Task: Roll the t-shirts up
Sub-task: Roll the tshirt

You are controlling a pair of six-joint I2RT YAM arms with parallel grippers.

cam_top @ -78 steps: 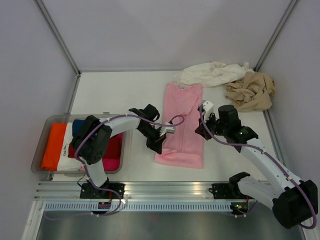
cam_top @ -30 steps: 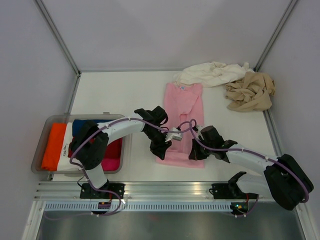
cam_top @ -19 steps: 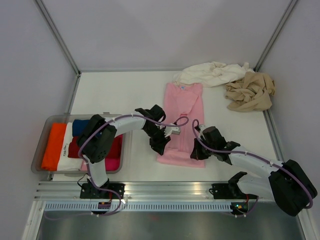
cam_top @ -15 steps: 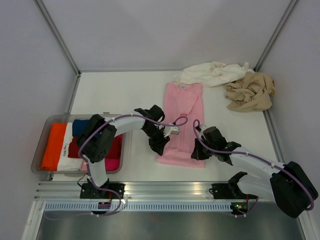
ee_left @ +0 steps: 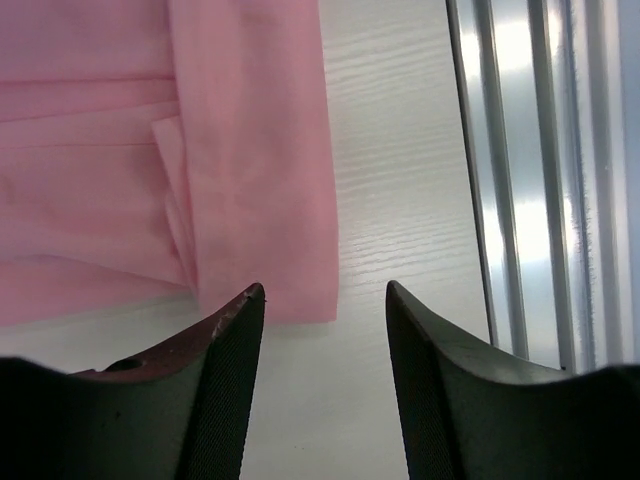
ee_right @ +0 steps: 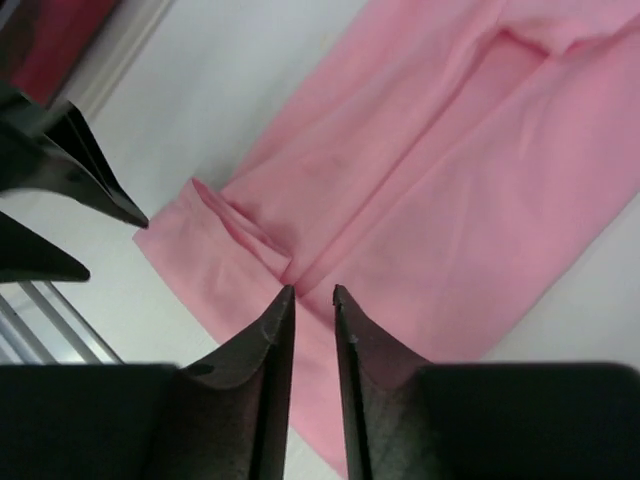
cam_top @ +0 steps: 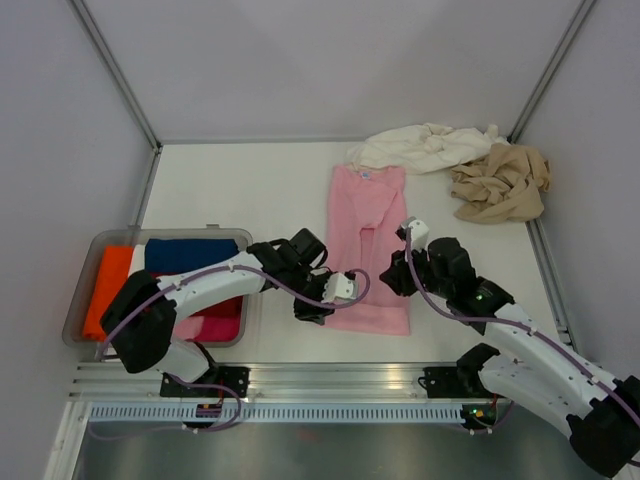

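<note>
The light pink t-shirt (cam_top: 365, 210) lies flat, folded into a long strip, in the middle of the table. My left gripper (cam_top: 316, 308) hovers at its near left corner. In the left wrist view my left gripper (ee_left: 323, 290) is open over bare table, with the pink hem corner (ee_left: 260, 200) just ahead. My right gripper (cam_top: 390, 278) hangs above the strip's near right part. Its jaws (ee_right: 313, 290) stand a little apart, with nothing between them, over the pink cloth (ee_right: 450, 180). The cream-white t-shirt (cam_top: 425, 148) and the tan-beige t-shirt (cam_top: 500, 182) lie crumpled at the back right.
A clear plastic tray (cam_top: 170, 233) at the left holds folded orange, blue, red and magenta cloth. A metal rail (cam_top: 300, 375) runs along the near table edge, also seen in the left wrist view (ee_left: 540, 200). Walls close the back and both sides.
Both grippers have let go of the pink shirt's near hem and opened. The right arm has lifted and pulled back. The left arm has shifted slightly higher.
</note>
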